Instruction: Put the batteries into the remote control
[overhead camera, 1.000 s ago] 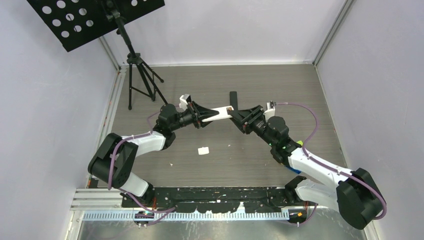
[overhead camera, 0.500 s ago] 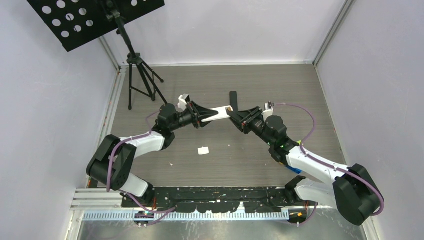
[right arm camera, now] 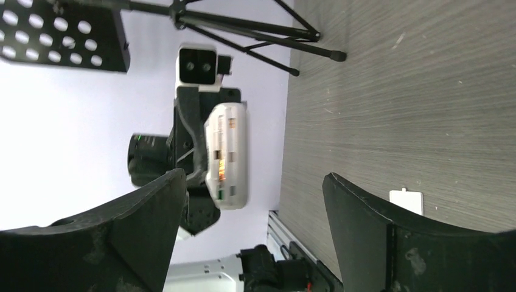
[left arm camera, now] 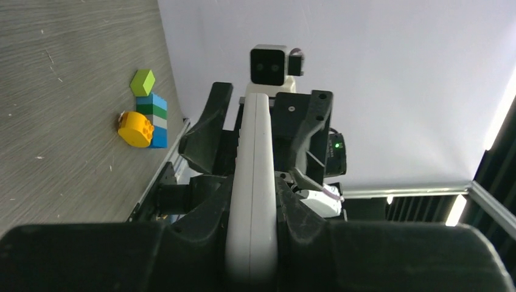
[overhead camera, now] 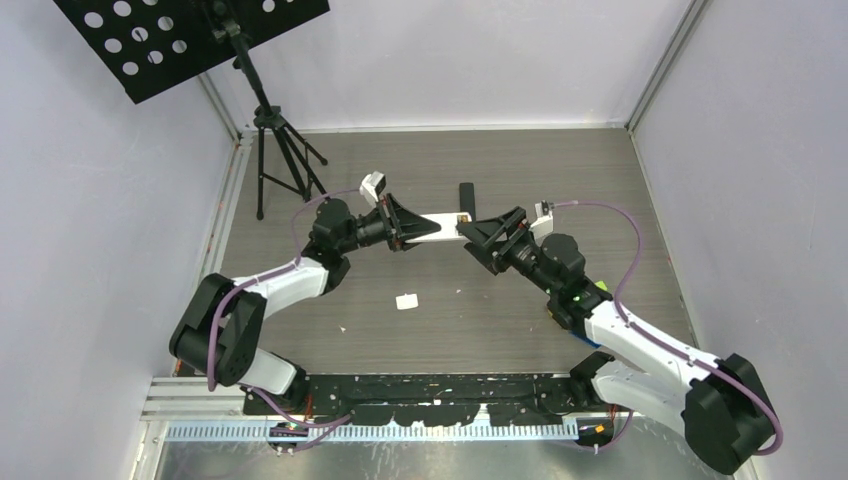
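— Well, where is the remote control (overhead camera: 448, 228)?

— Midair, lifted off the table (overhead camera: 560, 170), lying level between my two arms. My left pincer (overhead camera: 415, 225) is clamped on one end of it, both pads pressed against its broad front and back faces.

— And the other pincer?

— My right pincer (overhead camera: 472, 230) faces the remote's free end, jaws spread wide, gripping nothing. From that wrist, the remote shows between the two fingers without touching either.

— Anything on the remote itself?

— A coloured strip (right arm camera: 220, 164), orange, gold and dark green, runs along its face. It is too blurred for me to tell what it is.

— What lies around?

— A small white tab (overhead camera: 407, 301) sits flat on the table, nearer my bases, well apart from the remote. Toy blocks (left arm camera: 145, 115), green, blue and yellow, cluster at the table's right edge. A black tripod stand (overhead camera: 275, 150) rises at the far left corner.
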Motion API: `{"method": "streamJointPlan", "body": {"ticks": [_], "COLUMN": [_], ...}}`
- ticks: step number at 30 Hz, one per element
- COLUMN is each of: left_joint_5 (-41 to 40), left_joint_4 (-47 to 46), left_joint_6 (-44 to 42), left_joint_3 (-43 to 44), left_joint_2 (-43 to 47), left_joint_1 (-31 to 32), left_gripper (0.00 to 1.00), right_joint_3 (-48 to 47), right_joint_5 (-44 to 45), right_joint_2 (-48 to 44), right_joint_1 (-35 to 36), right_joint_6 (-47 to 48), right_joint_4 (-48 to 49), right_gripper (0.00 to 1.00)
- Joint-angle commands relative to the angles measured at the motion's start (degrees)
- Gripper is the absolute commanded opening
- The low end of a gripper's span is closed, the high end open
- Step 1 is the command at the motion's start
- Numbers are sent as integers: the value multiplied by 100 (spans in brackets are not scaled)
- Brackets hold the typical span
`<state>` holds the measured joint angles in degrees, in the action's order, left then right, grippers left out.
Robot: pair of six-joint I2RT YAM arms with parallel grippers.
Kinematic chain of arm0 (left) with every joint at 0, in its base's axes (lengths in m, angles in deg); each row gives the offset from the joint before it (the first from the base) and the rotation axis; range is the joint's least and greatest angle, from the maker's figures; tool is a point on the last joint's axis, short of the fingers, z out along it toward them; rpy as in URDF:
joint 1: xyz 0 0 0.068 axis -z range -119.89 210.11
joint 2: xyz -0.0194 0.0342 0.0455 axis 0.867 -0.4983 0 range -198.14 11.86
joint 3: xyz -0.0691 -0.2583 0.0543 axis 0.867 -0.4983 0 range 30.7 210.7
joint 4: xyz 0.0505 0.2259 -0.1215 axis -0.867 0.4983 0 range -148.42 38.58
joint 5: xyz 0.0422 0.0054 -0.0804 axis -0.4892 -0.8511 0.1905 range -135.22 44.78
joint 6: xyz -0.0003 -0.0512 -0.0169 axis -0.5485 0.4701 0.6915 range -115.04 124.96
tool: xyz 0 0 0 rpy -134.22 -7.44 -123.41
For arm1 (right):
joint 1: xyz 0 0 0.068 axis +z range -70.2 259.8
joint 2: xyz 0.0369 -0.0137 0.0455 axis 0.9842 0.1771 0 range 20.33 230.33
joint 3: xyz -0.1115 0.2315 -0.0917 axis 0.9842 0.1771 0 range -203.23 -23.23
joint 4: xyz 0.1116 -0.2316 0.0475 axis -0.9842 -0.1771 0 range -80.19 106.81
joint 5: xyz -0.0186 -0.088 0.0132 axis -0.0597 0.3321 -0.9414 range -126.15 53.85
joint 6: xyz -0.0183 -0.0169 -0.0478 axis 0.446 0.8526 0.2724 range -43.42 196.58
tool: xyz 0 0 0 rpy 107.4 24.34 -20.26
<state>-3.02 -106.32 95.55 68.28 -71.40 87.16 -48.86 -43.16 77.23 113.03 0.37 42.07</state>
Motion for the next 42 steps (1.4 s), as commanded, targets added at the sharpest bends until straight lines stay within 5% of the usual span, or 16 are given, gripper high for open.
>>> {"method": "streamJointPlan", "body": {"ticks": [1,7,13,25,28,32,35,42], "left_joint_5": [681,1218,1651,1785,1739,1552,1246,-821], "left_joint_4": [207,897,1655,1761,1854,2348,3339,6464], "left_joint_6": [-954,-1554,-2120,-2163,-2244,-2628,-3364,-5117], "left_joint_3": [384,609,864,972,987,979,986,1257], "left_joint_2": [222,439,678,727,703,746,899,1463], "left_joint_1": [-81,-154,-173,-174,-181,-276,-438,-586], "left_gripper": [0,0,0,0,0,0,0,0], "right_joint_3": [-288,-174,-491,-889,-991,-1246,-1378,-1726], "right_joint_5": [-523,-1044,-1389,-1300,-1271,-1256,-1156,-439], "right_joint_2": [-405,-633,-689,-343,-351,-472,-631,-232], "right_joint_1": [-57,-129,-216,-230,-230,-230,-231,-216], "right_joint_6": [820,1158,1761,2616,2852,2975,2931,3042], "right_joint_4": [25,44,-635,-1442,-1649,-1986,-2211,-3415], "right_gripper": [88,83,47,8,11,53,69,72]}}
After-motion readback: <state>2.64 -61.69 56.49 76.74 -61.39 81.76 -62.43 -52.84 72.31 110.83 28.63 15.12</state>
